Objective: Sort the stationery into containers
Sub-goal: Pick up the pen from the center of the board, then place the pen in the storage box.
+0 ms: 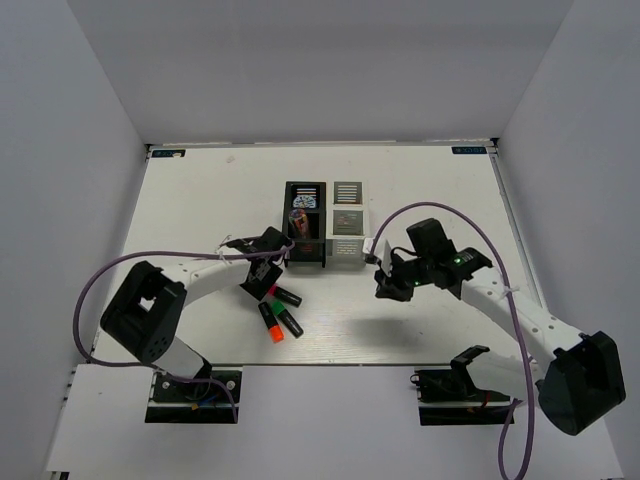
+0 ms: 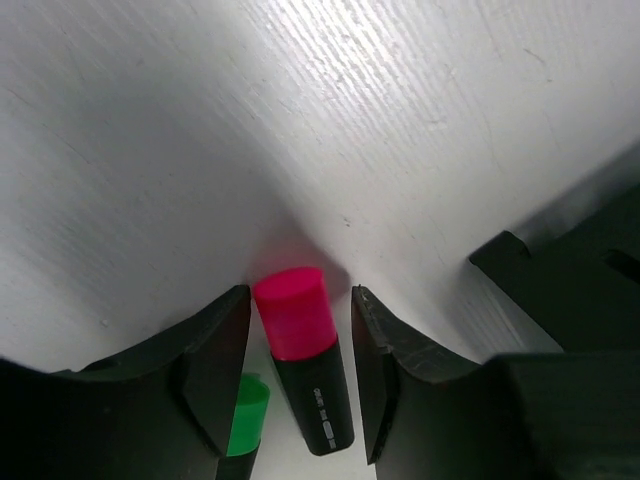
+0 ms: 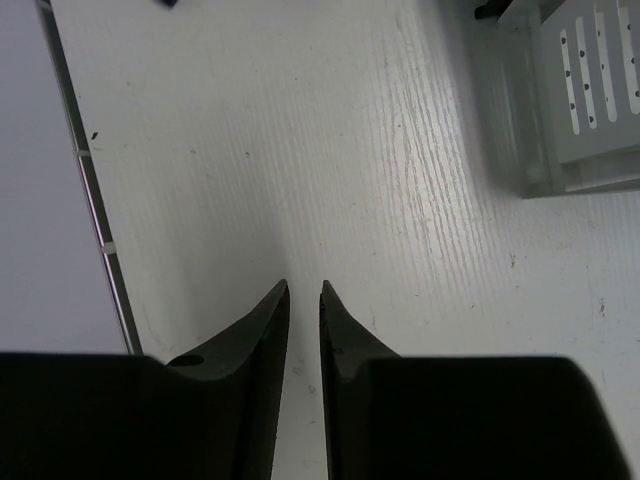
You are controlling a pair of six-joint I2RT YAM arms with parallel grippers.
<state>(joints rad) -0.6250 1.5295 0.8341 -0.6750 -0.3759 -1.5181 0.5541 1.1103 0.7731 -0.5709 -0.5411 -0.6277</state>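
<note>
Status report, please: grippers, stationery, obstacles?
Left gripper open, straddling pink-capped black highlighter on white table. Right gripper shut, empty. Green-capped highlighter lies close alongside.

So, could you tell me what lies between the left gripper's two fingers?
The pink-capped highlighter lies on the table between the open left gripper's fingers, as the left wrist view shows.

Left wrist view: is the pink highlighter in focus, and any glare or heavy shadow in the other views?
Left wrist: pink highlighter sharp, left fingers soft, table shaded at left. Right wrist: table grain crisp, right fingers black silhouettes. Top external: even light, soft shadows beside arms, no glare.
</note>
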